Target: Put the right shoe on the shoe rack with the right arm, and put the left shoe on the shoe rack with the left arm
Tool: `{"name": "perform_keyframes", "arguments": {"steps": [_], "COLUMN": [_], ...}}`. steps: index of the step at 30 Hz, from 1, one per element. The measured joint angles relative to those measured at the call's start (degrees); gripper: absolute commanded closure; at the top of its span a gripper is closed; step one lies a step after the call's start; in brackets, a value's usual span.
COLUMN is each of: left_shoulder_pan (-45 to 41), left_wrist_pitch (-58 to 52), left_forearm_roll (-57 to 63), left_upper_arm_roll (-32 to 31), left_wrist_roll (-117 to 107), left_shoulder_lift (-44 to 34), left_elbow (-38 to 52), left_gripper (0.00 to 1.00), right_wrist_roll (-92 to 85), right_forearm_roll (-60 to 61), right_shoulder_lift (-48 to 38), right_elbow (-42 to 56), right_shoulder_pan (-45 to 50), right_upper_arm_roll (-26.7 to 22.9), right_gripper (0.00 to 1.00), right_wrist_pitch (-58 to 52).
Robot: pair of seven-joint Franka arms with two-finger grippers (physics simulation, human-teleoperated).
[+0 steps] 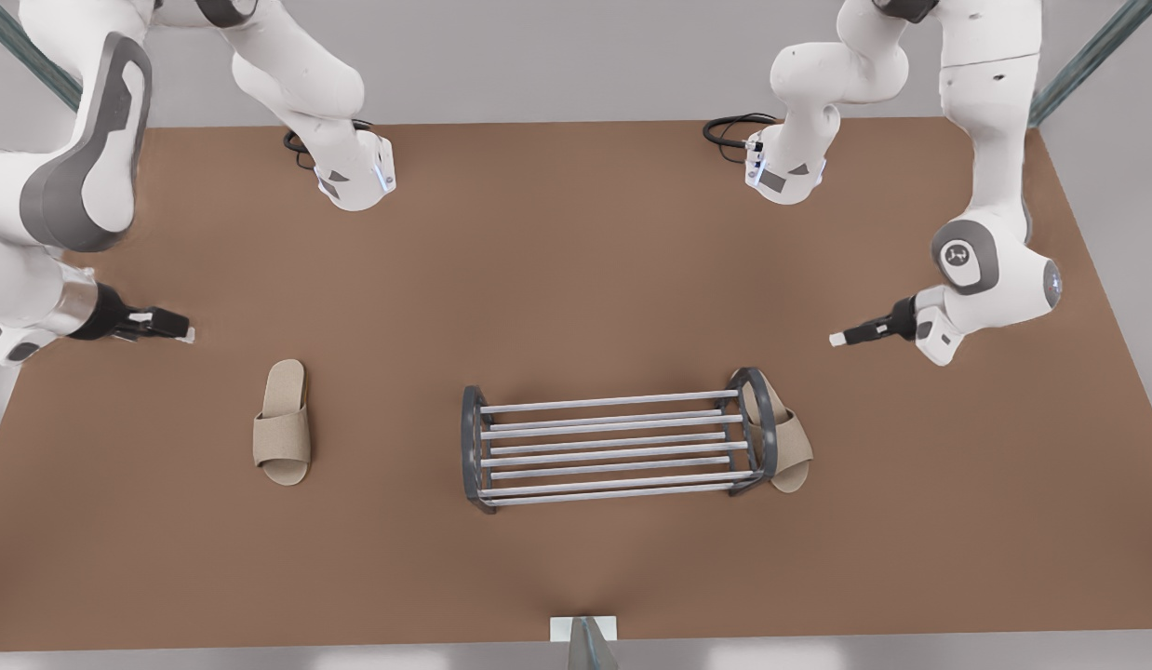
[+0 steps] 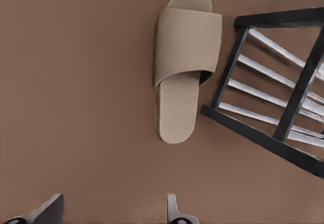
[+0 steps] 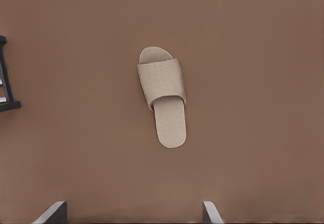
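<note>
Note shoe rack (image 1: 613, 447) upright on brown table (image 1: 576, 261), silver bars running between two dark end frames, nothing on the bars

Find left shoe (image 1: 792, 447) flat on the table at the rack's end frame on the front view's right, partly behind that frame as seen from the front. From the left wrist view, see same shoe (image 2: 185, 57) sole-down, strap edge right beside the rack's dark end frame (image 2: 230, 67); cannot tell if actually touching

Find right shoe (image 1: 283, 428) flat on the table well apart from the rack, off its other end, toward the front view's left. From the right wrist view, see it (image 3: 164, 95) sole-down alone on bare table, with just a corner of the rack (image 3: 9, 105) far off to one side

Log left gripper (image 1: 837, 340) above the table, beyond the rack's end on the front view's right, on the far side of the left shoe and clear of it. From the left wrist view, see left gripper (image 2: 111, 209) with fingers (image 2: 50, 209) spread wide, nothing between them

Log right gripper (image 1: 183, 330) above the table, far out past the rack's opposite end, beyond the right shoe and clear of it. From the right wrist view, see right gripper (image 3: 131, 211) with fingers (image 3: 53, 213) likewise spread wide, holding nothing

Mark both shoes as off the rack
</note>
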Motion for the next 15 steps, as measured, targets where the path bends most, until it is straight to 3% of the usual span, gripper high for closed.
{"name": "perform_keyframes", "arguments": {"steps": [3, 5, 8, 10, 15], "left_shoulder_pan": [0.1, 3.6, 2.0, 0.6, 2.4], "left_wrist_pitch": [12.7, 14.5, 13.1, 11.6, 10.3], "left_forearm_roll": [-56.9, -81.4, -108.9, -112.9, -112.9], "left_upper_arm_roll": [0.2, 1.9, 0.3, -4.5, -7.6], "left_wrist_roll": [19.8, 33.4, 52.6, 63.7, 85.3], "left_shoulder_lift": [2.9, 4.3, 4.7, 4.8, 5.2], "left_elbow": [-5.1, -9.4, -14.2, -15.1, -15.0], "left_gripper": [0.0, 0.0, 0.0, 0.0, 0.0], "right_wrist_roll": [-5.4, -10.0, -18.5, -25.2, -43.8], "right_forearm_roll": [7.1, 11.3, 16.1, 19.6, 30.7], "right_shoulder_lift": [-0.2, -1.7, -2.2, 1.2, 7.9], "right_elbow": [-8.4, -16.7, -26.1, -27.8, -28.5], "right_shoulder_pan": [-10.6, -13.3, -15.3, -16.2, -15.1], "right_upper_arm_roll": [-0.1, -0.1, -0.1, -0.1, 0.5], "right_gripper": [0.0, 0.0, 0.0, 0.0, 0.0], "right_wrist_pitch": [2.0, 5.9, 14.7, 20.8, 37.0]}}
